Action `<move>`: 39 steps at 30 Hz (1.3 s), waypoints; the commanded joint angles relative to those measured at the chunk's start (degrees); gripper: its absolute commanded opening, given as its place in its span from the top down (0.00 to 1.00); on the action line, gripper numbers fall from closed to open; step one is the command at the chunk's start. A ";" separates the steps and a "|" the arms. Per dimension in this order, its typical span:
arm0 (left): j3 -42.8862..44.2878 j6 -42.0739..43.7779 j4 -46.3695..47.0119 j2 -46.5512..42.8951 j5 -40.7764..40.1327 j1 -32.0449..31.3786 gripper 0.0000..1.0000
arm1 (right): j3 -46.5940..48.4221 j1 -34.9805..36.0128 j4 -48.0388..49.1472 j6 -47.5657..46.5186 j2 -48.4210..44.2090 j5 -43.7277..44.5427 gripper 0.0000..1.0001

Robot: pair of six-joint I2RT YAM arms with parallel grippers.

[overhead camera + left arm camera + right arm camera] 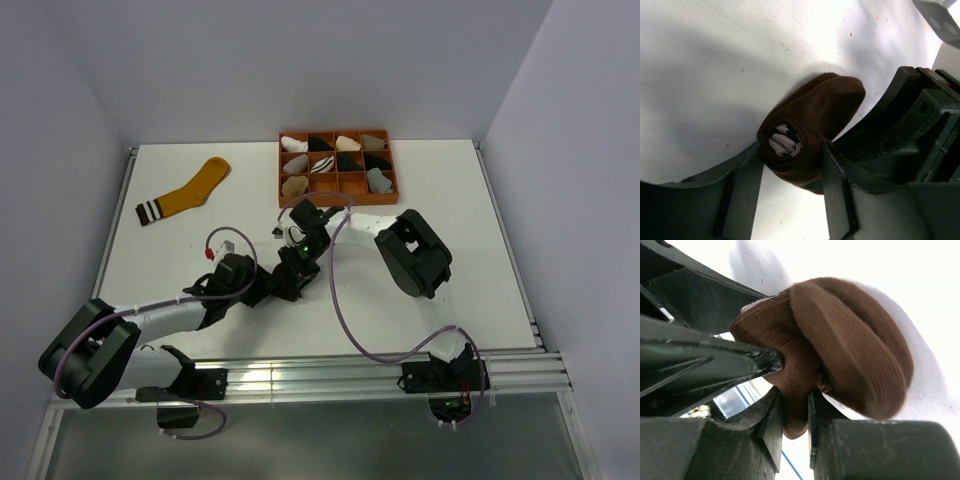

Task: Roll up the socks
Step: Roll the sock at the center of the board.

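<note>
top external: dark brown sock [812,122] out of sight between fingers [740,192]

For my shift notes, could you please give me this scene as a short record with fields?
brown sock: rolled, on the table, cuff at the core
left tool: closing on the brown sock, across the roll
right tool: shut on the brown sock, pinching a fold
yellow sock: flat, unrolled, far left
tray: behind the tools, holding sock bundles
</note>
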 commanded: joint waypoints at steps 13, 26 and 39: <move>4.20 2.70 -8.46 12.08 1.06 -0.20 0.82 | -7.58 0.78 7.05 1.67 -8.88 13.82 0.63; 10.97 6.92 -12.41 16.48 2.30 -0.55 0.83 | -32.98 11.05 32.53 4.40 -39.13 43.11 0.62; 12.73 7.71 -13.56 16.21 2.21 -0.90 0.83 | -33.52 13.71 37.64 7.21 -32.81 47.32 0.64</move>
